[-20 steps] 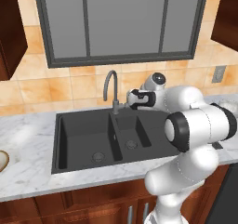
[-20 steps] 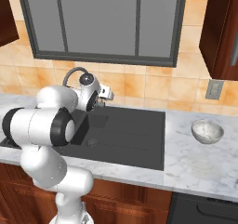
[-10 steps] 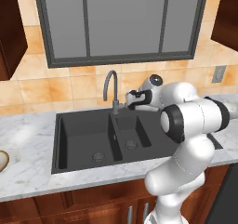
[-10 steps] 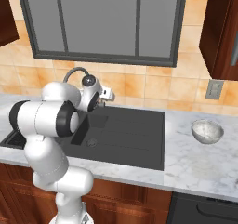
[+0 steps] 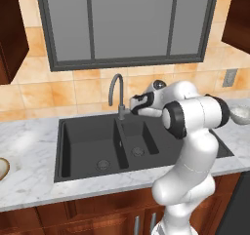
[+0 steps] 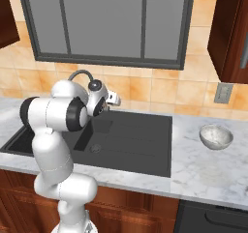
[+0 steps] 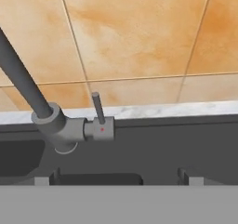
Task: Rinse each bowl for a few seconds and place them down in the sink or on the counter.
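Pincer [image 5: 133, 104] spread wide, holding nothing, touching nothing. It hangs over the back edge of the sink [image 5: 88, 146], just beside the tap [image 5: 117, 90], pointing at the wall tiles. In the hand view my two finger tips [image 7: 55, 175] stand well apart at the bottom, and the tap's small upright lever [image 7: 98, 108] sits between them but farther off, near the sink's back rim where it meets the counter [image 7: 153, 110]. No contact with the lever yet.

Task progress, as I judge it: barely begun. No water visible from the spout, both basins look bare, and neither bowl is in my grip. The speckled whitish-grey bowl [image 6: 216, 136] sits upright on the counter right of the sink, near the right end, well apart from my pincer. The tan-rimmed shallow bowl [image 5: 2, 168] is at the far left edge of the counter, partly cut off by the frame in the left base view.

Still to do, I reckon: nudge the lever to start the water, fetch one bowl, hold it under the stream, set it down, then repeat for the other. Turning on the tap looks like the step in hand.
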